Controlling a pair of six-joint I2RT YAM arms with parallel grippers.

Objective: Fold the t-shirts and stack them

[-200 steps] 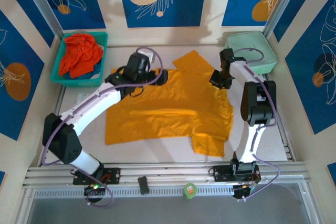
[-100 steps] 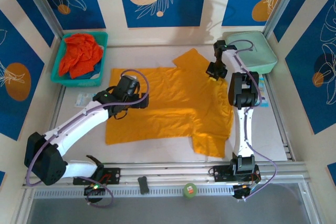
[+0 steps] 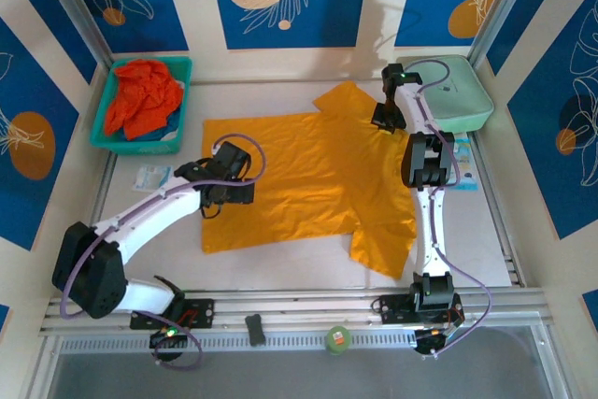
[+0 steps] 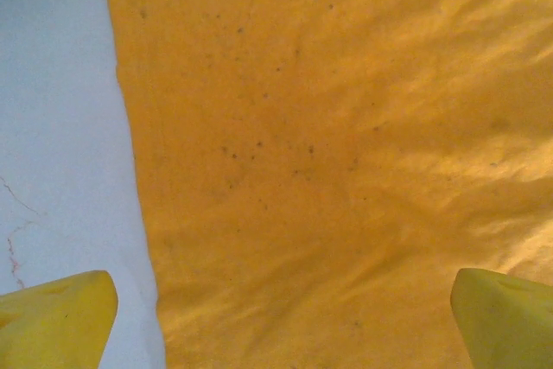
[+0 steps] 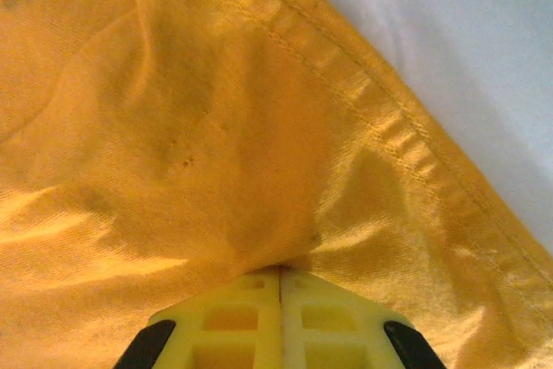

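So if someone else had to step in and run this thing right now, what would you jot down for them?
Left gripper: open, holding nothing, over the yellow-orange t-shirt near its left edge.
Right gripper: shut on that shirt's cloth beside a hem, at the far right.
Red-orange t-shirt: bunched in the teal basket, far left.
Done: the yellow-orange one lies spread on the table, with no fold made.
Left: fold it, take out and fold the red-orange one, stack both.

Yellow-orange t-shirt (image 3: pixel 299 175) lies spread flat on table (image 3: pixel 280 263); red-orange t-shirt (image 3: pixel 142 95) crumpled in teal basket (image 3: pixel 140 147).
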